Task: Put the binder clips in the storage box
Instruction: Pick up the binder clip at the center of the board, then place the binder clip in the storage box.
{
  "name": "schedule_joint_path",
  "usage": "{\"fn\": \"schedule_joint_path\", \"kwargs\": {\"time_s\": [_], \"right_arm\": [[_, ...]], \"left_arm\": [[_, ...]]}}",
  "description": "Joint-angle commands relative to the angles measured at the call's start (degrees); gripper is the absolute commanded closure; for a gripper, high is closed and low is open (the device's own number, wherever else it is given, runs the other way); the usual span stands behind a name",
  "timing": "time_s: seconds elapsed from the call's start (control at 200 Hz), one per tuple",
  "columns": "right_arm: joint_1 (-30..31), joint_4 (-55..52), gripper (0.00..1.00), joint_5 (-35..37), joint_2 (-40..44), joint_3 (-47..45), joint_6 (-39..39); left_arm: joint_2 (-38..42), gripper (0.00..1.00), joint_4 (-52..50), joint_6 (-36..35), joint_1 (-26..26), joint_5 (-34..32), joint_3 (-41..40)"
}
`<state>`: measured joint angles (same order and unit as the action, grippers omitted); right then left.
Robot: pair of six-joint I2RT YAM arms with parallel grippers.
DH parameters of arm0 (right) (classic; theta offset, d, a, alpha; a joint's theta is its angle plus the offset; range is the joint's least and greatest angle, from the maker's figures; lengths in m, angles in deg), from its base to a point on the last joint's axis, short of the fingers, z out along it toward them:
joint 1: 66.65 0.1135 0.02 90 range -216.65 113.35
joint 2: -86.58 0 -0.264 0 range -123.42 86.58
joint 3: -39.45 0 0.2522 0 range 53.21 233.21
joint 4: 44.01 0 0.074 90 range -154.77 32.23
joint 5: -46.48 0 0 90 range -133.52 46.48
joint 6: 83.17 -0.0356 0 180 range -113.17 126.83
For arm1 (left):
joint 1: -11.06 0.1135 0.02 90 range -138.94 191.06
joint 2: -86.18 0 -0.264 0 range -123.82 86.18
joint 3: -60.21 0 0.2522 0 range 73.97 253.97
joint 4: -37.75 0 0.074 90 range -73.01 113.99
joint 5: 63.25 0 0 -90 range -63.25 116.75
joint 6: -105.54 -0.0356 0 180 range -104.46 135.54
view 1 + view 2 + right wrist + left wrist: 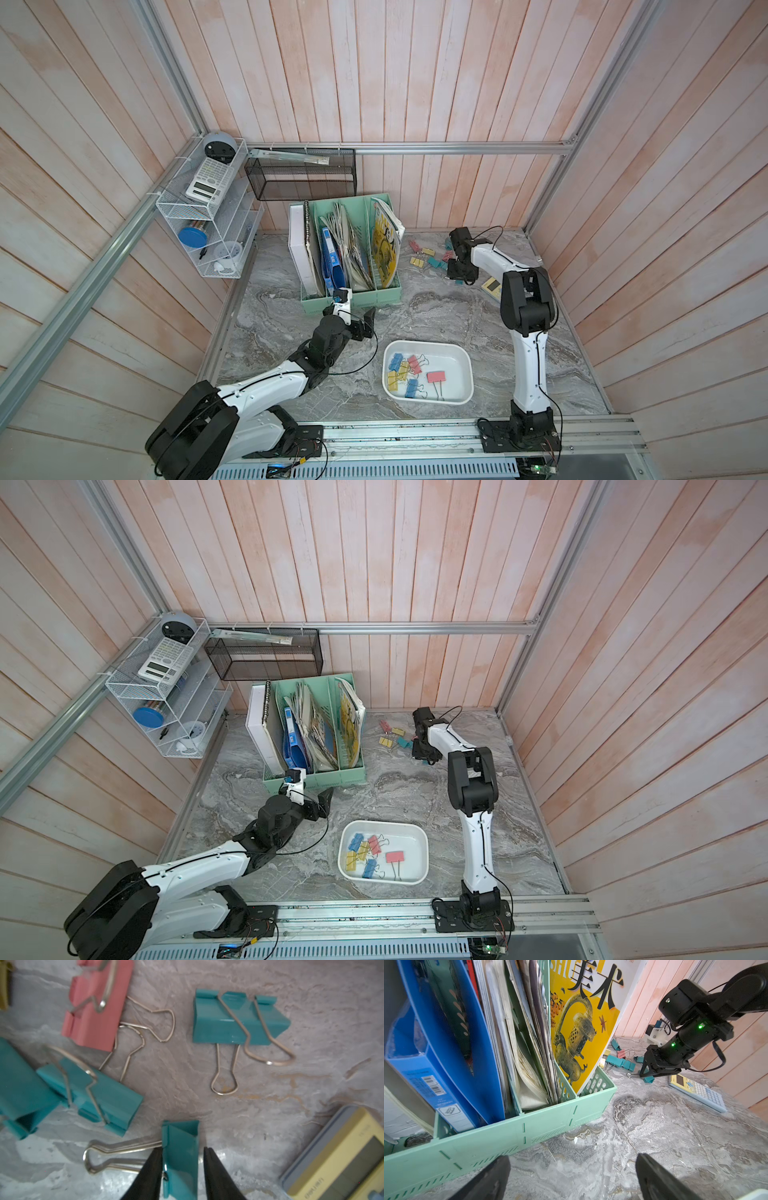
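The storage box [455,370], a shallow white tray with rounded corners and a flared rim, is seen in both top views on the grey marbled table [449,307], near the front edge and between the two arms. Inside it several binder clips [412,388] are lying flat in blue, yellow and pink, and a larger pink clip [436,377] is set a little apart with its thin wire handles stretched out. The loose clips [424,257] are scattered at the far right part of the table, beside the mint-green file holder [353,295]. In the right wrist view they are shown closely: folded painted bodies in teal and pink, each with two silver wire handles, some folded over the body and some spread on the table. The right gripper [182,1148] is lowered over one teal clip [182,1159], whose handles are laid together to one side. The jaws are placed on both sides of its body, partly open; one finger is touching it, while a narrow gap is left at the other, so the clip is not squeezed. A yellow-and-blue calculator [342,1157] is lying near. The left gripper [572,1157] is held above the table just in front of the file holder, spread fully wide, and nothing is held in it.
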<state>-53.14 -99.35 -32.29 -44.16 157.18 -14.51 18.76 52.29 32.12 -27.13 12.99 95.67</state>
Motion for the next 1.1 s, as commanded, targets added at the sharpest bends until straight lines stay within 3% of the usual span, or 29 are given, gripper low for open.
{"fn": "schedule_joint_path", "kwargs": {"time_s": [0.0,0.205,0.34,0.475,0.665,0.805,0.9,0.995,1.095], "right_arm": [[-0.2,-1.4,0.66,1.5,0.6,-1.5,0.2],[-0.2,-1.5,0.77,0.3,0.7,-1.9,0.2],[0.0,0.7,0.82,-1.8,5.9,-5.2,-0.5],[0.1,4.7,0.82,-3.7,17.7,-14.5,-2.4],[3.3,11.8,0.82,-10.4,43.7,-37.0,-8.5],[9.9,13.3,0.82,-16.0,63.8,-51.1,-16.0],[19.5,13.0,0.82,-14.6,74.1,-57.8,-21.8],[29.1,14.4,0.82,-12.9,79.3,-64.6,-28.7],[35.0,16.6,0.82,-12.4,79.5,-69.9,-34.4]], "left_arm": [[-0.3,0.0,0.2,0.4,0.2,0.6,1.5],[-0.3,0.0,-0.1,0.2,0.1,0.2,1.6],[-0.1,0.0,-0.2,0.2,0.1,0.2,1.5],[0.1,0.0,-0.2,0.1,0.2,0.3,1.5],[1.7,0.0,1.0,0.3,0.2,1.1,0.4],[3.4,0.0,2.6,0.6,0.1,2.1,-0.8],[4.0,0.0,2.7,0.7,0.2,2.1,-1.1],[4.4,0.0,2.6,0.7,0.1,2.1,-1.2],[4.5,0.0,2.7,0.5,0.2,1.8,-1.4]]}}
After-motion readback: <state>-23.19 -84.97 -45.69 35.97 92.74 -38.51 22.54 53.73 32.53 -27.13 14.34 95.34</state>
